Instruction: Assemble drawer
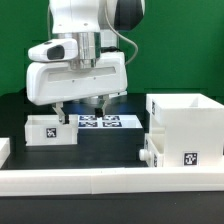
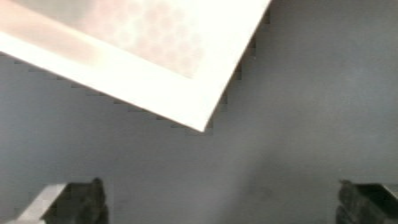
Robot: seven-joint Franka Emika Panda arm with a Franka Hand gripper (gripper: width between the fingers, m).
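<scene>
The drawer's tall white box shell (image 1: 186, 124) stands at the exterior view's right with a tag on its front. One small white tray (image 1: 49, 129) with a tag sits at the exterior view's left. A second small white part (image 1: 148, 155) lies against the box shell's lower left side. My gripper (image 1: 81, 108) hangs low over the table between the tray and the marker board, open and empty. In the wrist view my gripper (image 2: 222, 205) has its fingers (image 2: 71, 205) wide apart over bare dark table. A blurred white rimmed corner (image 2: 125, 50) lies ahead of them, apart from them.
The marker board (image 1: 103, 122) lies flat on the dark table just behind my gripper. A long low white rail (image 1: 100, 181) runs along the front. Another white piece (image 1: 3, 150) shows at the exterior view's far left edge.
</scene>
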